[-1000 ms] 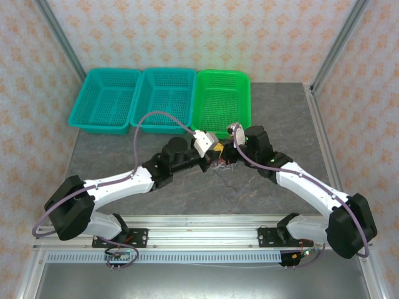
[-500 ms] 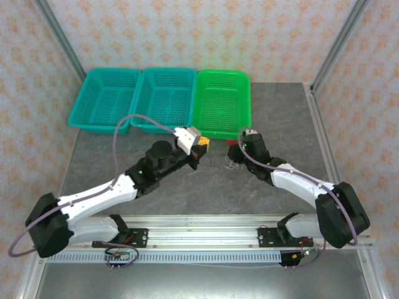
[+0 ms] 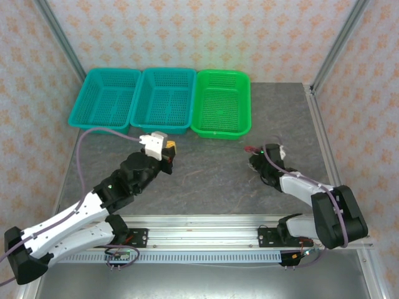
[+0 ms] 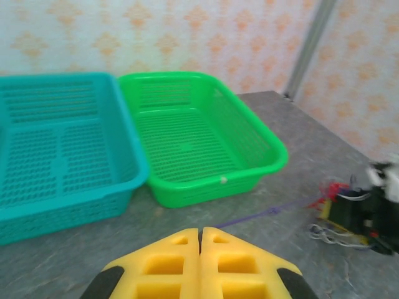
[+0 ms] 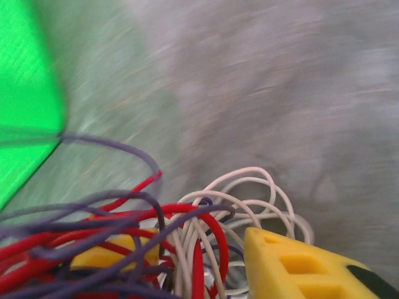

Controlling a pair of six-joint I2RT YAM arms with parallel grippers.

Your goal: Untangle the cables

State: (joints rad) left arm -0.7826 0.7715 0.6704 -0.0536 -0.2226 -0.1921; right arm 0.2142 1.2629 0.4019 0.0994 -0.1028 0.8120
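The cables (image 5: 190,240) run off the bottom edge, half burying one yellow finger (image 5: 90,256) at lower left. The bench (image 5: 280,93) above is blurred.

**Cables** (image 5: 198,219): thin strands of red, white and dark purple.
**Left teal basket** (image 3: 115,71), **middle teal basket** (image 3: 169,70), **green basket** (image 3: 223,71): plain colour with a slotted mesh pattern.
**Table** (image 3: 206,180): mottled grey, like stone.
**Wall** (image 3: 187,31): cream with a repeating orange floral motif.
**Left gripper** (image 4: 199,235), **right gripper** (image 5: 190,243): yellow fingers.
**Left arm** (image 3: 68,218), **right arm** (image 3: 299,185): white and black.
**Hose** (image 3: 103,129): lilac.
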